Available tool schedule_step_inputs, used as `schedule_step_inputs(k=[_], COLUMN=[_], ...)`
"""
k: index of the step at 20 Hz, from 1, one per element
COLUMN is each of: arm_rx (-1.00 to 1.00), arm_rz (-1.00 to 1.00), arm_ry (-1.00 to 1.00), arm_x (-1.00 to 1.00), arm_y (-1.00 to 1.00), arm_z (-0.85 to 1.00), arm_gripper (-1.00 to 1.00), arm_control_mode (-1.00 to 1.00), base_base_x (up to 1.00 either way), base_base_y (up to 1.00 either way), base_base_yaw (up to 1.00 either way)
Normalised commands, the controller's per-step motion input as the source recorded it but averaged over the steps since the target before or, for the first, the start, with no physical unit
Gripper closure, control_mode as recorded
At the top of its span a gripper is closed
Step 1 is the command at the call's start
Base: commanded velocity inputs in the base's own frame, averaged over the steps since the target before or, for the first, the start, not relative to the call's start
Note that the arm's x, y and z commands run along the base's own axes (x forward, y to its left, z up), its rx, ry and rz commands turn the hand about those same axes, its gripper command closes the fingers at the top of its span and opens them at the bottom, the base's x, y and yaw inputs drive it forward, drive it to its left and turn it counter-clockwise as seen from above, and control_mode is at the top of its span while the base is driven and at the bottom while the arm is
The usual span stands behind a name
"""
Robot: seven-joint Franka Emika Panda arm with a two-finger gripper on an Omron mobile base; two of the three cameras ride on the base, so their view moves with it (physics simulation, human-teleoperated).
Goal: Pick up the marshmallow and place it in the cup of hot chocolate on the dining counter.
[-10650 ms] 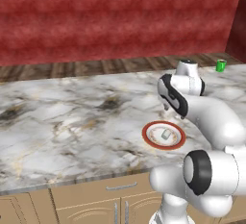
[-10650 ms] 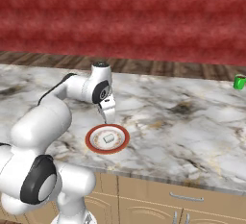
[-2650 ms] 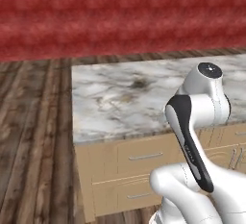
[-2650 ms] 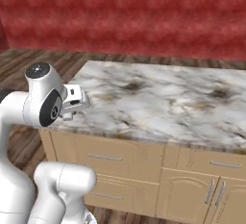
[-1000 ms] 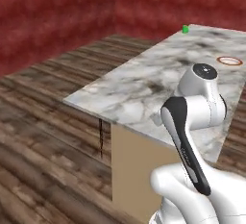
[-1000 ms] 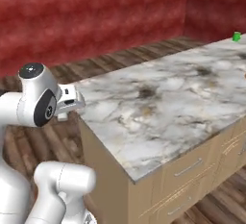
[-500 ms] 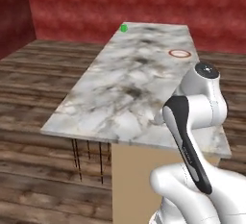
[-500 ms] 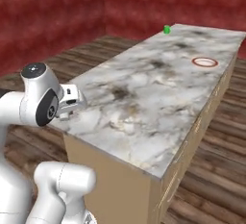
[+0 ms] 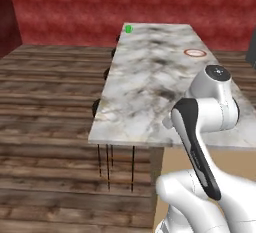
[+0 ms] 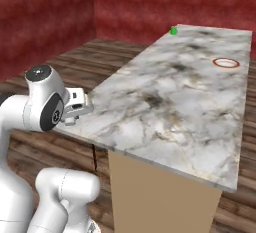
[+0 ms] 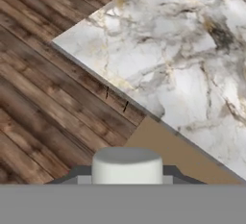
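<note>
One marshmallow (image 11: 127, 164), gripped between the jaws and tucked close for carrying; one green cup of hot chocolate (image 9: 128, 28) at the marble tabletop's (image 9: 150, 92) far end, well apart

A broad run of the white-grey veined marble dining counter (image 9: 150, 92) lies bare, broken by a red-rimmed round white plate (image 9: 195, 53) near one long edge and a small bright green cup (image 9: 128, 28) at the far corner.
</note>
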Motion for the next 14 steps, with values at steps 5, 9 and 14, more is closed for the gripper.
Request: schedule_step_inputs(k=[5, 9, 14], arm_rx=[0.0, 0.0, 0.0], arm_rz=[0.0, 0.0, 0.0], arm_ry=[0.0, 0.0, 0.0], arm_x=[0.0, 0.0, 0.0], arm_y=[0.0, 0.0, 0.0], arm_z=[0.0, 0.0, 0.0], arm_gripper=[1.0, 1.0, 1.0], arm_control_mode=[1.0, 1.0, 1.0], base_base_x=[-0.21, -0.12, 0.0], base_base_y=[1.0, 1.0, 1.0], base_base_yaw=[-0.05, -0.13, -0.32])
